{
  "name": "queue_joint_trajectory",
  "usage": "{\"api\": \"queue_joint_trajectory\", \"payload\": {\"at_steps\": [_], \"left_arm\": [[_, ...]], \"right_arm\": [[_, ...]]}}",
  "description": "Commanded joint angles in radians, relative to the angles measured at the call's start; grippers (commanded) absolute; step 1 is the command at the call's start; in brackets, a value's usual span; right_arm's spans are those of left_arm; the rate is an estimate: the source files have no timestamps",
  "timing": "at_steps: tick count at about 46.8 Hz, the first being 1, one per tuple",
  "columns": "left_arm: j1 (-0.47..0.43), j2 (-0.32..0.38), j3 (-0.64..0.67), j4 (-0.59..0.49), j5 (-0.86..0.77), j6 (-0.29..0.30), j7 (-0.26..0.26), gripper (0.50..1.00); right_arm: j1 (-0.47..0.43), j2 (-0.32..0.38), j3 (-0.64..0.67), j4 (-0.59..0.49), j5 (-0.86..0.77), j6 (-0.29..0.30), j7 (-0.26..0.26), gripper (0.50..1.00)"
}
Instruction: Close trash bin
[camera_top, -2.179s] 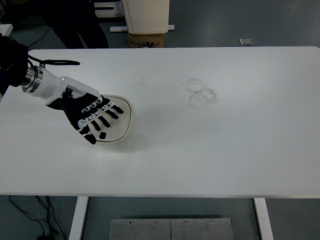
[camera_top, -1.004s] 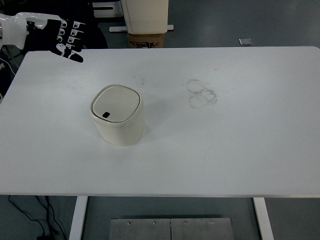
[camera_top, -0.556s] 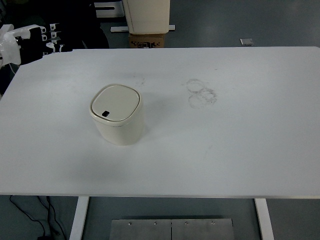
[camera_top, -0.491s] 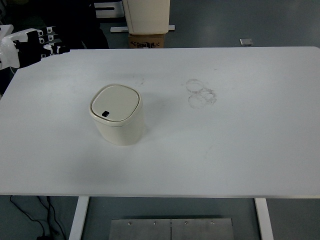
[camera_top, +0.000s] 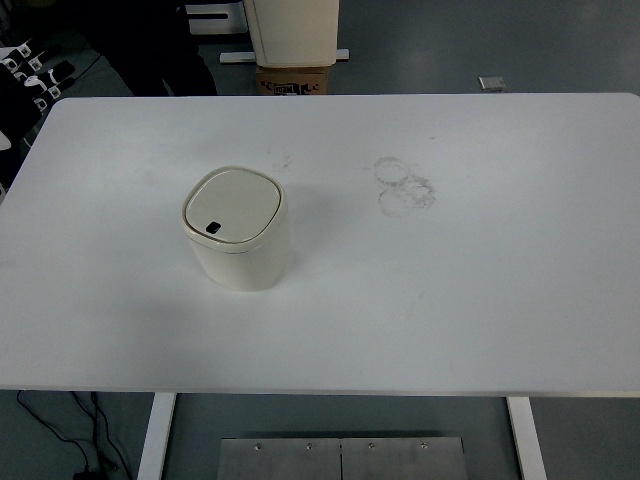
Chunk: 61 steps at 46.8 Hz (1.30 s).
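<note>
On the left half of the white table stands a cream trash bin, upright, its rounded-square lid lying flat and shut across the top, a small dark button showing near the lid's front edge. Beyond the table's far left corner, at the frame's upper left edge, the left hand of the robot is only partly visible, well apart from the bin and off the tabletop; black-and-white finger segments show, but whether they are spread or curled cannot be told. Faint grey ring marks smudge the tabletop right of the bin. A cardboard box sits on the floor behind the table.
</note>
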<state>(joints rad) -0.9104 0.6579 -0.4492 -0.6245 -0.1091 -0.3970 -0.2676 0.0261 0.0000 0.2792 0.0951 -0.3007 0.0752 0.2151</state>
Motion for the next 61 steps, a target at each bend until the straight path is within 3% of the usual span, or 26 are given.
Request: {"api": "queue_joint_trajectory", "payload": {"at_steps": [1, 18, 61], "left_arm": [[0.042, -0.02, -0.019, 0.014, -0.021, 0.0, -0.042, 1.0], [0.142, -0.096, -0.094, 0.157, -0.121, -0.006, -0.047, 1.0], [0.154, -0.107, -0.135, 0.158, -0.119, -0.013, -0.047, 1.0]], "right_arm": [[0.0, 0.0, 0.0, 0.0, 0.0, 0.0, 0.0, 0.991], [0.0, 0.0, 0.0, 0.0, 0.0, 0.0, 0.0, 0.991], [0.008, 0.0, -0.003, 0.002, -0.006, 0.0, 0.001, 0.991]]}}
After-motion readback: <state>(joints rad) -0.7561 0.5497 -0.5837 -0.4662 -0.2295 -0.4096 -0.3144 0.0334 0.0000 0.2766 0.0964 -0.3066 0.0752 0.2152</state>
